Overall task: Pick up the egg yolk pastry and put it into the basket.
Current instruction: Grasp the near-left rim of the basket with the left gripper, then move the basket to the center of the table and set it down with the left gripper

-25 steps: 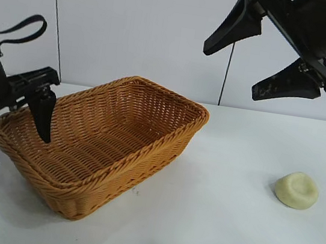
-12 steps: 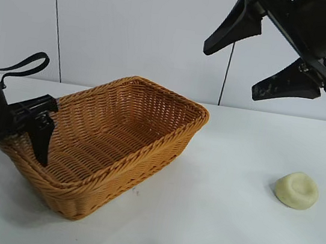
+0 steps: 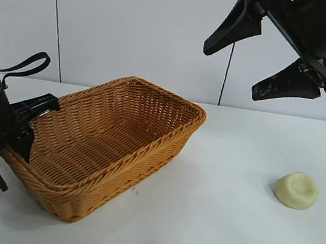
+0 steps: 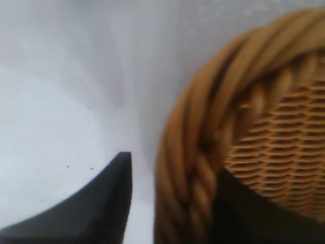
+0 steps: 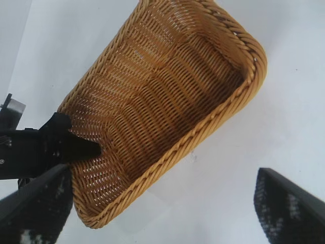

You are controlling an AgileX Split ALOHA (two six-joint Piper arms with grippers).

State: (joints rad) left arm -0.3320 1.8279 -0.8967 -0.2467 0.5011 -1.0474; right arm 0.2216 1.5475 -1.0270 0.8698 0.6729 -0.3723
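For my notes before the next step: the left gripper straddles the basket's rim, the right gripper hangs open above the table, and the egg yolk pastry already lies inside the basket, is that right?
Not quite. The egg yolk pastry lies on the table, well clear of the basket, as the exterior view shows. The left gripper does straddle the rim, and the right gripper does hang open above.

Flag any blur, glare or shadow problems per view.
Left wrist: basket rim soft, too close to focus. Exterior: sharp, even light, faint shadow under the egg yolk pastry. Right wrist: basket weave sharp, near end effector fingers blurred; no glare.
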